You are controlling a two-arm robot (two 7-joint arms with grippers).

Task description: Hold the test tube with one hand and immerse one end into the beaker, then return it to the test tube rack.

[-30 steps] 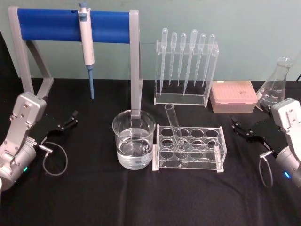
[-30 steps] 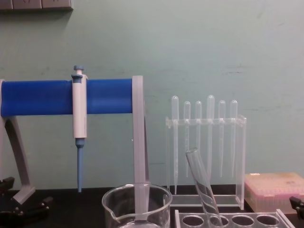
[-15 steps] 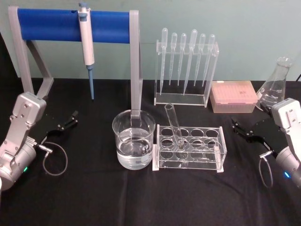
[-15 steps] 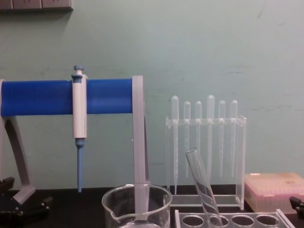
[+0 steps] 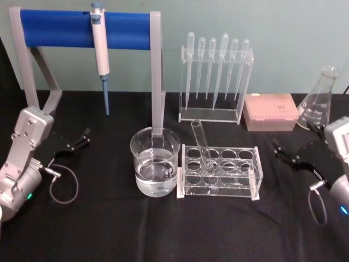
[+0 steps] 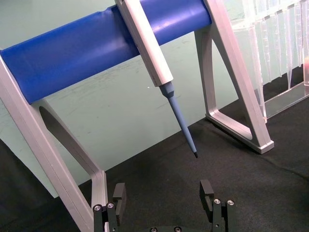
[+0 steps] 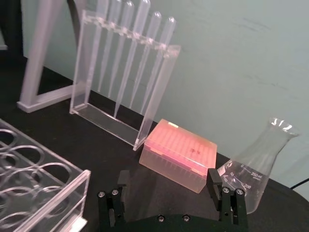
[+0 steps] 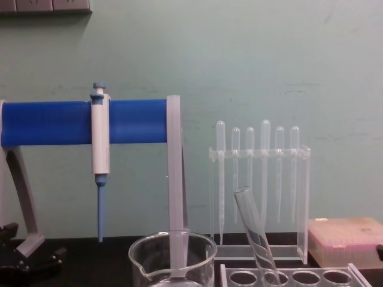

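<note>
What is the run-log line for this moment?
clear glass test tube: tilted in clear rack | black left gripper: open, empty | black right gripper: open, empty

In the chest view the bottom edge cuts off the beaker (image 8: 149, 258) below its rim, the test tube (image 8: 254, 230) at its lower end and the rack (image 8: 299, 276) under its top plate. In the right wrist view the bottom edge cuts the right gripper (image 7: 168, 176) off behind its spread fingers, and the left edge cuts the rack

A lab, shown by pipettor (image 5: 100, 41), pipettes (image 5: 217, 65), flask (image 5: 318, 101) and beaker (image 5: 155, 164).
</note>
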